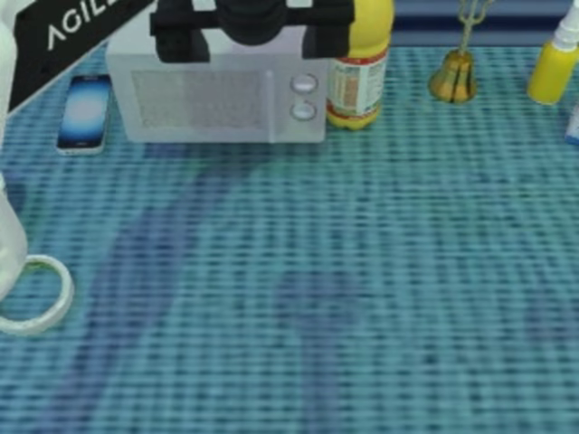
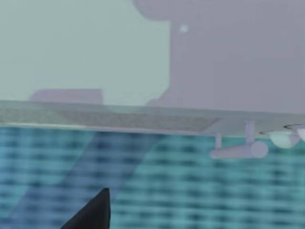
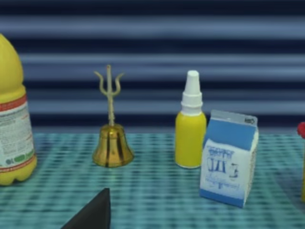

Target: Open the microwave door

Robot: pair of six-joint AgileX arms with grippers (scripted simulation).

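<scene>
The left claw (image 1: pixel 249 27) hovers over the microwave (image 1: pixel 217 98), seemingly above its closed microwave door (image 1: pixel 201 99); its grip unclear.

Matt white-grey plastic on the microwave (image 1: pixel 217 104), speckled mesh in the microwave door (image 1: pixel 201 99), shiny brass-like metal on the bell (image 3: pixel 112 145), possibly woven cloth over the table (image 1: pixel 362 271).

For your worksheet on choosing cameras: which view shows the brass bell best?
The right wrist view: the bell stands whole, side-on, with its forked handle clear. The top view shows it from above at the table's far edge. The left wrist view shows none of it.
</scene>
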